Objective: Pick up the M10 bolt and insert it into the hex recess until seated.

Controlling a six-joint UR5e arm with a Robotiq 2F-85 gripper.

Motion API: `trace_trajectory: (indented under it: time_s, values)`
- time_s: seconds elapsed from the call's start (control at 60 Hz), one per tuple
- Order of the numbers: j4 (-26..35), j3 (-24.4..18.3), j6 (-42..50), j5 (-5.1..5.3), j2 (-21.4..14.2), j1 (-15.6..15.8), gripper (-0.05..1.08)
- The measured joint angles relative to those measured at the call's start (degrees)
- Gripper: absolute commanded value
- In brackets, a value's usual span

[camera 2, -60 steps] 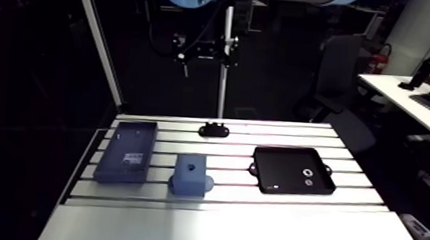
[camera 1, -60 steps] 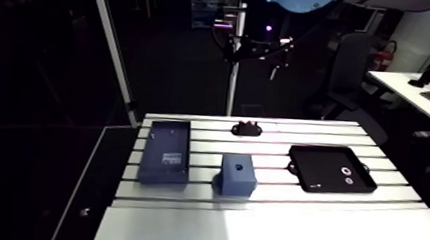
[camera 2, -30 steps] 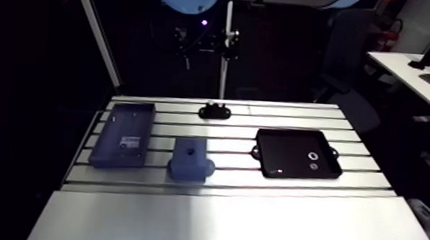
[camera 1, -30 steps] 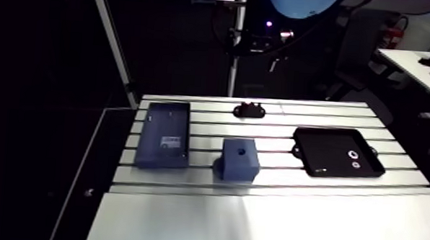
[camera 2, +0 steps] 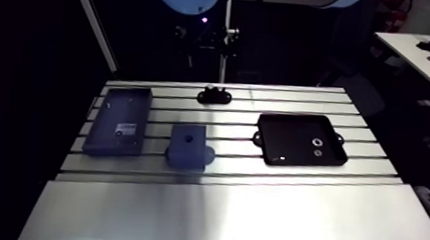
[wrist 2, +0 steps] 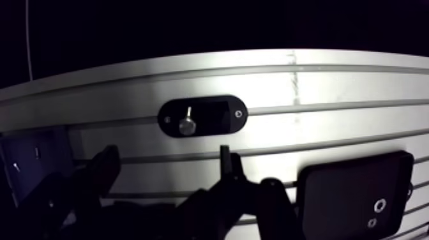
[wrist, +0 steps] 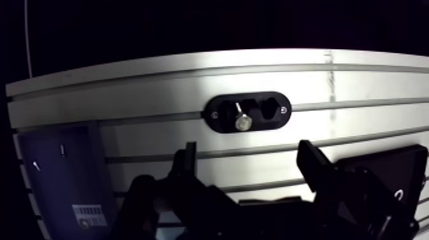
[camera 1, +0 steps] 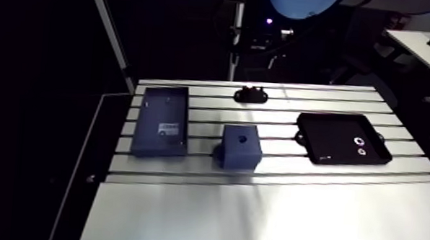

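the table (camera 1: pixel 269 219) is shiny grey metal, with long slots running across its far half and a smooth plain sheet on its near half. the bolt (wrist: pixel 242 120) sits in a small black holder (wrist: pixel 279 121) close to the middle of the table's far edge, and its shiny end catches the light. the gripper (wrist: pixel 248 156) hangs over the table just short of the holder, its two fingers (wrist: pixel 189 161) wide apart with nothing between them. a flat blue tray (camera 1: pixel 162 114) lies near the left edge. a blue block (camera 1: pixel 240 148) with a round hole on top stands in the middle. a black tray (camera 1: pixel 333 133) lies near the right edge, with two small rings (camera 1: pixel 361 142) in it.
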Motion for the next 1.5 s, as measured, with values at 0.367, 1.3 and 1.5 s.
trace_trajectory:
  time_s: [0.367,1.3,1.5]
  values:
    - [-1.3,-0.2,0.0,-0.06,2.0,-0.3,0.31]
    - [-1.6,-0.3,-0.1,0.01,5.1,-0.5,0.40]
    - [-1.6,-0.4,-0.1,0.00,5.6,-0.6,0.41]
